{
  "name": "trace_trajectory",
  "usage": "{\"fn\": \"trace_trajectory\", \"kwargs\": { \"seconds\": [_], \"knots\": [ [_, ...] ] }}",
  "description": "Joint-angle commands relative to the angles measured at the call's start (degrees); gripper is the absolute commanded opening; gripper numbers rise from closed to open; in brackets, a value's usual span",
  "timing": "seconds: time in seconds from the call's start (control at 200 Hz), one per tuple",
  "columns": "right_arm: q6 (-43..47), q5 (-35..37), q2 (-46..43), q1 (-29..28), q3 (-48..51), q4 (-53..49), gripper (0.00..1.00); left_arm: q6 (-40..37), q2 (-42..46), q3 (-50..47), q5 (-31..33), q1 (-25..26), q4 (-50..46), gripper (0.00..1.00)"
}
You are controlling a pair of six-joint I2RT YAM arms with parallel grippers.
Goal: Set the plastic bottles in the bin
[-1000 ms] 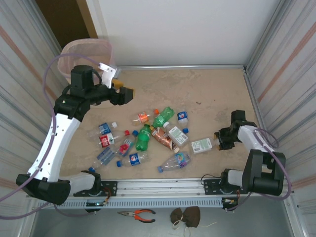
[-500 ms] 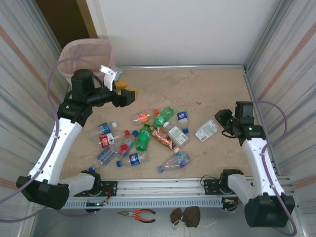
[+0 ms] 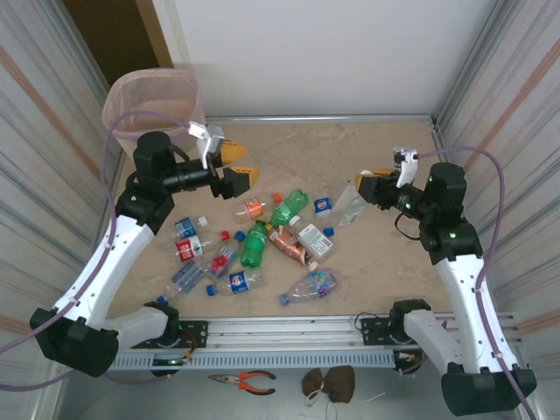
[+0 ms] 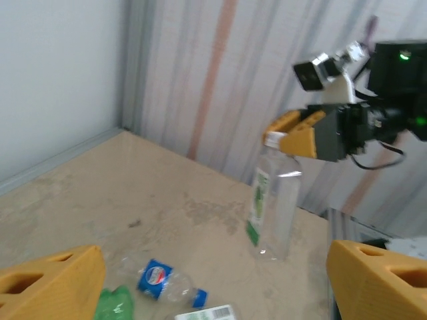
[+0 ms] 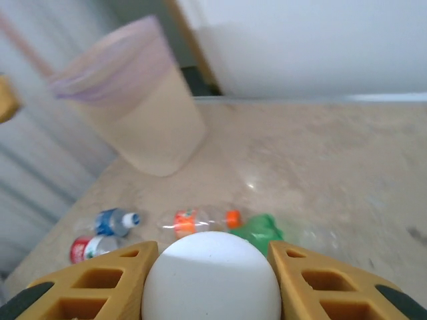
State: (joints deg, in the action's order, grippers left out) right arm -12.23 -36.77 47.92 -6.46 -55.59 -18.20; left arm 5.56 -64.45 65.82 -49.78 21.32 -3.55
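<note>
Top view looks down on the table (image 3: 385,166); wrist views face each other from well above its bottles (image 3: 255,245).

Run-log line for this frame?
right gripper: shut on clear bottle, by cap | left gripper: open, empty | other bottles: on table

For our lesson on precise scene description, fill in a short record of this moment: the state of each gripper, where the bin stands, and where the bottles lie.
Left gripper: open, empty, above the table between the bin and the bottle pile
Right gripper: shut on the white-capped end of a clear bottle with a green label, which hangs below it
Bin: upright, far left corner
Loose bottles: lying scattered on the table between the two arms
</note>
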Motion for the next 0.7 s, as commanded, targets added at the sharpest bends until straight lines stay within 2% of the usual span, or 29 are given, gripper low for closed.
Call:
{"fn": "trace_trajectory", "kwargs": {
  "seconds": [0.0, 0.24, 0.361, 0.476, 0.691],
  "knots": [
    [8.58, -10.74, -0.25, -2.69, -3.59, 5.39, 0.13, -5.9, 2.37, -0.1, -3.04, 3.89, 3.64, 0.9],
    [16.12, -15.96, 1.94, -12.18, -10.49, 5.48, 0.05, -10.13, -0.95, 2.57, -1.88, 11.28, 2.52, 0.92],
    [19.27, -17.22, 2.84, -16.61, -13.67, 4.38, 0.0, -15.59, -4.08, 7.18, -2.53, 16.23, -4.47, 0.94],
    [21.43, -16.89, 3.14, -20.61, -15.7, 3.69, 0.0, -21.33, -6.19, 11.19, -0.2, 21.3, -10.73, 0.97],
    [23.3, -15.74, 3.01, -23.41, -17.36, 3.09, 0.0, -25.36, -8.37, 13.72, -0.76, 25.23, -14.0, 0.95]
  ]
}}
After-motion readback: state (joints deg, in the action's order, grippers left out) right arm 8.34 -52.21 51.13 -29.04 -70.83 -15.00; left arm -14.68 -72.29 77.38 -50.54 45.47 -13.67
